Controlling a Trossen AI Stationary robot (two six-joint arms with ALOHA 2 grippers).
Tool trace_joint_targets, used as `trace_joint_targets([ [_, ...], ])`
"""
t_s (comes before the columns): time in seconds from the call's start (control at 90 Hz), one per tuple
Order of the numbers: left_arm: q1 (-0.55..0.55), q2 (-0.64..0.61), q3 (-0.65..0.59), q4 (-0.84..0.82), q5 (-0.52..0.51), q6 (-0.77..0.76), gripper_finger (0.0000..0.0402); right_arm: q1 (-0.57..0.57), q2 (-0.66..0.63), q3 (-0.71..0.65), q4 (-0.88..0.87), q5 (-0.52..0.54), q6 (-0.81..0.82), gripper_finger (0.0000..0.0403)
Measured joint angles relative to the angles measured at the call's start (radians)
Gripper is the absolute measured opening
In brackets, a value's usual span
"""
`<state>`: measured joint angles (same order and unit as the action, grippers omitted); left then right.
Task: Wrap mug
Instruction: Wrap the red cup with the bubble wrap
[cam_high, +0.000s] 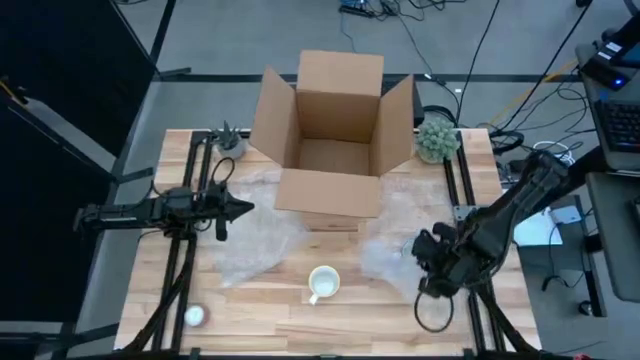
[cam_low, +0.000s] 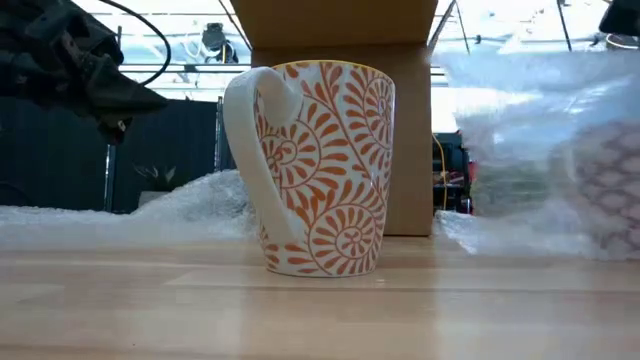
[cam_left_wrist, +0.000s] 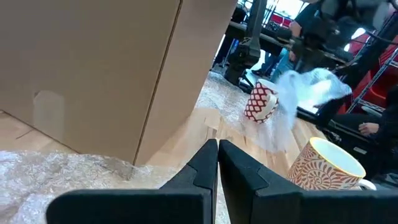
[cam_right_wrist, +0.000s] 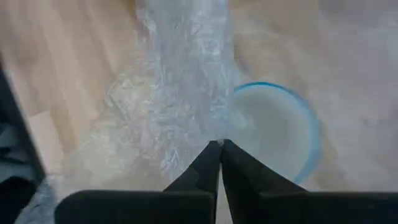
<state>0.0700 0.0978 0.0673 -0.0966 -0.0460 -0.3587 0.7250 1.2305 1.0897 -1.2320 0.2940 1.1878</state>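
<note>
Low view: cardboard box (cam_low: 345, 30) cut off by top edge, lower part hidden behind orange-patterned mug (cam_low: 318, 165). Second mug (cam_low: 605, 190) at right veiled by bubble wrap (cam_low: 540, 150), pattern blurred, cut by right edge. Left claw (cam_low: 125, 100) partly out of picture at upper left.

Right wrist view: blue-rimmed cup (cam_right_wrist: 277, 134) blurred under bubble wrap, nature unclear.

Left wrist view: person at right edge cut off, only hand (cam_left_wrist: 368, 128) clear.

High view: small white object (cam_high: 195, 316) at near-left desk corner too small to identify.
</note>
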Motion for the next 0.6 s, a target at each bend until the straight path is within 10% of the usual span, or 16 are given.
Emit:
trace_joint_targets([
  [0.6, 0.000, 0.000, 0.000, -0.003, 0.000, 0.000, 0.0003, -0.234, -0.013, -0.095, -0.180, 0.007, 0.251, 0.0025],
])
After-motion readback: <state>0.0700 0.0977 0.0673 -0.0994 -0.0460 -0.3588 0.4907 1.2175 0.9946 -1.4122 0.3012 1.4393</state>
